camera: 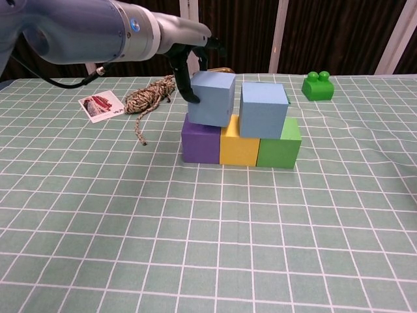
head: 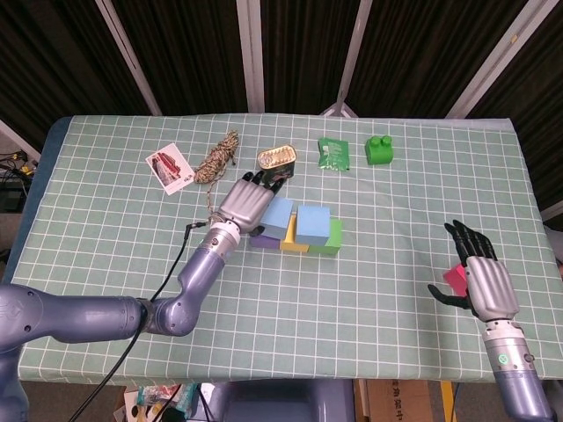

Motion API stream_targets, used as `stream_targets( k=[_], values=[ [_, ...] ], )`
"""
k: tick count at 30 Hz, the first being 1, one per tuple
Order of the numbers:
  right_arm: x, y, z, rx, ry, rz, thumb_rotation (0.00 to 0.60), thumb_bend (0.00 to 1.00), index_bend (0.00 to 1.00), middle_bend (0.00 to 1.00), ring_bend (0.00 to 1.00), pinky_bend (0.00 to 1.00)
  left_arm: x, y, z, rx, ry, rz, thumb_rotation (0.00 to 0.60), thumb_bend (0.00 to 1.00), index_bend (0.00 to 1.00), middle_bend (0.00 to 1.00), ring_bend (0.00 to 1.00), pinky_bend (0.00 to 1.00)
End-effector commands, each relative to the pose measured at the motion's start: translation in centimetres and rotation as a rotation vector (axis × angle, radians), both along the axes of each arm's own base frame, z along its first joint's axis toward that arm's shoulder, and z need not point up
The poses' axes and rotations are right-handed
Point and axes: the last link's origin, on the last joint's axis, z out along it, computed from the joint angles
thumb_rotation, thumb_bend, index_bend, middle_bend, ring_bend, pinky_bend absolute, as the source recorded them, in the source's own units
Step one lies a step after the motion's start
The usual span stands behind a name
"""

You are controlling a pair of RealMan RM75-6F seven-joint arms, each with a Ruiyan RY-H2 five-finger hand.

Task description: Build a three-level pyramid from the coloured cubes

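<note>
Dark curtains are seen behind a table (head: 413, 290) covered by a green checked cloth. Near its middle a row of purple cube (camera: 201, 145), yellow cube (camera: 238, 149) and green cube (camera: 279, 151) forms the base, with one blue cube (camera: 263, 109) seated over the yellow-green seam. A second blue cube (camera: 212, 98) is pinched from its left and far sides by the left hand (head: 247, 200), slightly tilted over the purple-yellow seam, close beside its twin. A straight lowering and release is judged to be what remains for this level. The right hand (head: 482, 277) rests far right, fingers spread, beside a pink cube (head: 455, 280) needed for the top.
</note>
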Motion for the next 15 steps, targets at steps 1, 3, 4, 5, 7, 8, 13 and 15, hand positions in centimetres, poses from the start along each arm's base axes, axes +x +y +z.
stream_targets(
  k=[1, 3, 4, 5, 7, 8, 13, 15],
  values=[
    [-0.01, -0.01, -0.02, 0.001, -0.001, 0.0, 0.6, 0.23, 0.0, 0.0, 0.0, 0.0, 0.14, -0.06, -0.13, 0.0, 0.011, -0.003, 0.6, 0.39, 0.05, 0.4, 0.08, 0.15],
    [0.03, -0.01, -0.02, 0.002, -0.004, 0.001, 0.6, 0.23, 0.0, 0.0, 0.0, 0.0, 0.31, -0.13, -0.21, 0.001, 0.02, -0.009, 0.6, 0.39, 0.05, 0.4, 0.08, 0.15],
    [0.04, -0.01, -0.02, 0.002, -0.004, 0.001, 0.6, 0.23, 0.0, 0.0, 0.0, 0.0, 0.41, -0.17, -0.25, 0.002, 0.023, -0.012, 0.6, 0.39, 0.05, 0.4, 0.08, 0.15],
    [0.04, 0.0, -0.01, 0.002, -0.004, 0.002, 0.6, 0.23, 0.0, 0.0, 0.0, 0.0, 0.46, -0.21, -0.27, 0.003, 0.027, -0.014, 0.6, 0.39, 0.05, 0.4, 0.08, 0.15],
    [0.07, 0.01, 0.0, 0.002, -0.006, 0.002, 0.6, 0.23, 0.0, 0.0, 0.0, 0.0, 0.51, -0.24, -0.29, 0.006, 0.035, -0.017, 0.6, 0.39, 0.05, 0.41, 0.08, 0.15],
    [0.06, 0.02, 0.0, 0.003, -0.006, 0.002, 0.6, 0.23, 0.0, 0.0, 0.0, 0.0, 0.53, -0.26, -0.29, 0.009, 0.041, -0.019, 0.6, 0.39, 0.05, 0.4, 0.08, 0.15],
    [0.08, 0.03, 0.01, 0.002, -0.008, 0.002, 0.6, 0.23, 0.0, 0.0, 0.0, 0.0, 0.54, -0.32, -0.33, 0.016, 0.05, -0.018, 0.6, 0.39, 0.05, 0.4, 0.08, 0.15],
    [0.09, 0.04, -0.01, 0.003, -0.009, 0.002, 0.6, 0.23, 0.0, 0.0, 0.0, 0.0, 0.57, -0.35, -0.39, 0.02, 0.059, -0.023, 0.6, 0.39, 0.05, 0.4, 0.08, 0.15]
  ],
)
